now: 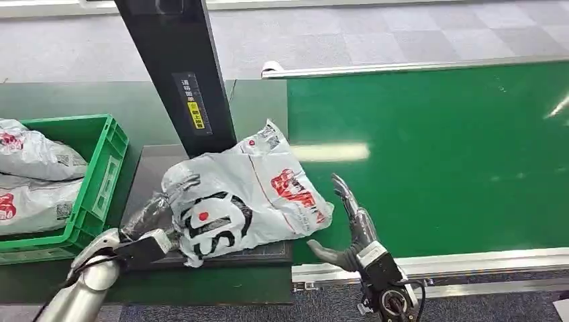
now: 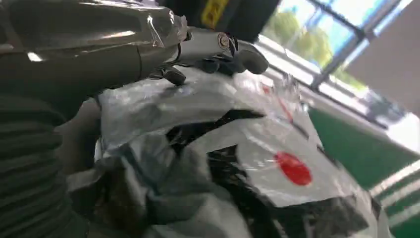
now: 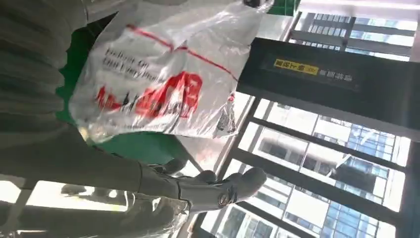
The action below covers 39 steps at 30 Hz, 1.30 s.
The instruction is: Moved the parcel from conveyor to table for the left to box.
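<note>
A white plastic parcel (image 1: 248,194) with red and black print lies on the dark table (image 1: 153,166) between the green bin and the conveyor, its right end reaching onto the belt edge. My left hand (image 1: 146,220) grips the parcel's near left end; in the left wrist view its fingers (image 2: 218,49) curl over the crumpled parcel (image 2: 277,163). My right hand (image 1: 354,231) stands open just right of the parcel, fingers spread and apart from it. The right wrist view shows the parcel (image 3: 158,74) beyond that open hand (image 3: 208,191).
A green bin (image 1: 102,176) at the left holds two similar white parcels (image 1: 33,157). A black post (image 1: 178,74) rises right behind the parcel. The green conveyor belt (image 1: 436,154) spreads to the right, with a metal rail (image 1: 470,261) along its near edge.
</note>
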{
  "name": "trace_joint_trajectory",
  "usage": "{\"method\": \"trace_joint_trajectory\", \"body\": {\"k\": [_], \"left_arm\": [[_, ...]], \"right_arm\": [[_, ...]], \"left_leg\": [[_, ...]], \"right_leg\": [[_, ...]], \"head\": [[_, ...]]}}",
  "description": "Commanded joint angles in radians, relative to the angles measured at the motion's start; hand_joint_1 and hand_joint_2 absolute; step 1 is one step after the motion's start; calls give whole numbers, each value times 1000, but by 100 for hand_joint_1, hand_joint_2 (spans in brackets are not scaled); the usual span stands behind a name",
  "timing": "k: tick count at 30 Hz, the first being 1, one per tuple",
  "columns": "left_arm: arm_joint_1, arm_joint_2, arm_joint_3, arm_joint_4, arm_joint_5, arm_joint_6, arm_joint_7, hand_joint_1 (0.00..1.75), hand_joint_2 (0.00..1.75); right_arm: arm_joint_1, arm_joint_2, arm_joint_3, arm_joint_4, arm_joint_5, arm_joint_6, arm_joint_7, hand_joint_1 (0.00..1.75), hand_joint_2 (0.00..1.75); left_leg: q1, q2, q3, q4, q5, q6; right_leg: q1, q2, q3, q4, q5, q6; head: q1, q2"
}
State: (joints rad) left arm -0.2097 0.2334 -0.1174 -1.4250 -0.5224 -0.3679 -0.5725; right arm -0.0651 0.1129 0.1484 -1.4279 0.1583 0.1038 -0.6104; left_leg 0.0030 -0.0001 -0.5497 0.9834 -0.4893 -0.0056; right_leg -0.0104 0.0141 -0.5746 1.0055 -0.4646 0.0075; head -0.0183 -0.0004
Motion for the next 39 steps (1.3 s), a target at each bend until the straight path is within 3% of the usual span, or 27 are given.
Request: {"method": "trace_joint_trajectory", "body": {"k": [1,10,11,19,23,26,29,31,33,36,39], "left_arm": [[-102,32,-133,280,80,-75,-10,166,175],[-104,31,-136,287,80,-74,-10,166,175],[-104,31,-137,287,82,-73,-9,175,175],[-171,7,-144,329,148,-19,-18,175,175],[-151,-16,-80,239,253,-11,-65,175,175],[-130,-33,7,49,373,10,-95,175,175],[-118,-29,44,-56,395,24,-61,175,175],[-119,-60,110,-124,390,122,-126,175,175],[-127,-62,157,-230,165,417,-125,175,175],[-162,-54,231,-301,-20,609,-45,175,175],[-256,25,325,-253,18,641,-6,175,175]], "right_arm": [[-35,-11,-28,-8,-17,-22,10,0,175],[-36,-11,-29,-12,-18,-23,14,0,175],[-33,-11,-28,-13,-18,-22,14,0,175],[-11,-11,-47,-31,-17,-29,28,0,175],[-8,-8,-50,-24,-18,-26,27,0,175],[1,-2,-60,-24,-18,-31,27,0,175],[13,2,-67,-28,-13,-37,27,0,175],[30,9,-77,-33,-16,-42,22,0,175],[50,14,-83,-31,-13,-48,11,0,175],[40,7,-70,10,-12,-49,-7,0,175],[-2,0,-54,56,-23,-54,-21,0,175]], "left_leg": [[0,-3,0,-1,1,0],[0,-1,1,-1,0,0],[0,-1,1,-1,0,-1],[1,-4,0,-1,1,-1],[0,-2,1,-1,1,0],[1,-2,-1,1,0,0],[1,-2,-2,1,0,0],[1,-1,-1,0,0,0],[1,-2,-1,0,0,-1],[1,-1,-3,1,0,-1],[2,1,-2,1,0,-1]], "right_leg": [[0,-4,1,0,0,0],[0,-2,2,-1,0,0],[0,-2,2,-1,0,-1],[1,-5,2,-1,0,-1],[1,-3,2,-2,0,-1],[1,-3,0,0,0,-1],[1,-3,0,0,0,-1],[1,-2,0,0,0,-1],[1,-3,0,0,0,-1],[1,-2,-1,0,0,-1],[2,-1,-1,0,1,-2]], "head": [[0,0],[0,0],[1,0],[0,0],[0,0],[0,0],[0,0],[0,0],[0,0],[0,0],[0,0]]}}
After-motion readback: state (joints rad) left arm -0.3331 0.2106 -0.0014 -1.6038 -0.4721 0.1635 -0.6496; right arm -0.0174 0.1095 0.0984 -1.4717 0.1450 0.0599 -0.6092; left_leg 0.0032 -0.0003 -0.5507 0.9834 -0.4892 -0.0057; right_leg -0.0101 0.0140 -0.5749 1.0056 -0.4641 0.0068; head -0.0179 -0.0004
